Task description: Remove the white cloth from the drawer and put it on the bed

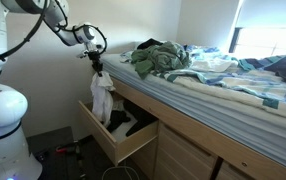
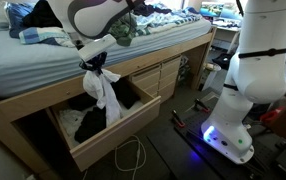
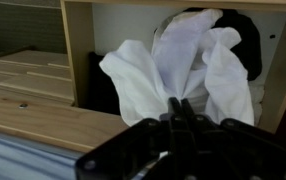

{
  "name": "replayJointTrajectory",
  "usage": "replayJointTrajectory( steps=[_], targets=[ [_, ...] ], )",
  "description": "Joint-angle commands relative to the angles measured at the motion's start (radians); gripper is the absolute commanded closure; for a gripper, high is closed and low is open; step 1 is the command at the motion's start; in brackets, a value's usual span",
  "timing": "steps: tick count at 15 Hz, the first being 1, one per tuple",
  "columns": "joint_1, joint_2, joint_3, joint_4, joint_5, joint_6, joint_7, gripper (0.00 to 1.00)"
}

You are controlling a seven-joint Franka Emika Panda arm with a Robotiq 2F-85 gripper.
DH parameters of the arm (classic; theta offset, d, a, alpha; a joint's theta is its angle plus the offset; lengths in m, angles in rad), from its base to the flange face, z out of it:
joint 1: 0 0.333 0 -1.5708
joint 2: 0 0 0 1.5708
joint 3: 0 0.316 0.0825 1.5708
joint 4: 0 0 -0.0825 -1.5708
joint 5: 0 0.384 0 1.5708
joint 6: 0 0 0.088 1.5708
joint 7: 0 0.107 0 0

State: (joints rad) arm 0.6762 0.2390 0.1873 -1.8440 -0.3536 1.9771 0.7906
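Black metal pincer (image 3: 179, 104), clamped tight on the top of a crumpled white cloth (image 3: 143, 80). Hangs limp from the fingertips above the pulled-out pale wooden drawer (image 2: 118, 138), lower end at its opening; contact with the dark clothes (image 2: 88, 125) inside hard to tell. Beyond, wooden-framed bed (image 1: 223, 96) under blue-and-white striped bedding, with a rumpled green garment (image 1: 161, 58) heaped on top, well apart from the cloth.

- The bed (image 1: 223, 85): wooden frame, striped blue bedding, clothes heaped on top.
- The drawer (image 2: 113, 135): light wood, pulled open beneath the bed, dark garments inside.
- The white cloth (image 1: 102, 97): crumpled, hangs vertically above the drawer, top end pinched in the gripper (image 1: 97, 68).
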Motion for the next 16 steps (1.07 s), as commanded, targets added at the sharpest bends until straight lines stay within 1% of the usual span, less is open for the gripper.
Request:
replayJointTrajectory(
  steps=[1,3,5,9,11,16],
  targets=[
    [-0.024,0.006,0.035,0.015,-0.019,-0.016,0.004,0.99],
    [-0.018,-0.01,0.039,0.028,-0.041,-0.049,0.021,0.99],
    [-0.008,-0.042,0.044,0.047,-0.092,-0.095,0.035,0.99],
    [-0.004,-0.097,0.074,0.125,-0.201,-0.224,0.038,0.99],
    [-0.016,-0.116,0.091,0.172,-0.233,-0.268,0.013,0.99],
    [-0.05,-0.132,0.11,0.281,-0.311,-0.316,-0.004,0.99]
  ],
)
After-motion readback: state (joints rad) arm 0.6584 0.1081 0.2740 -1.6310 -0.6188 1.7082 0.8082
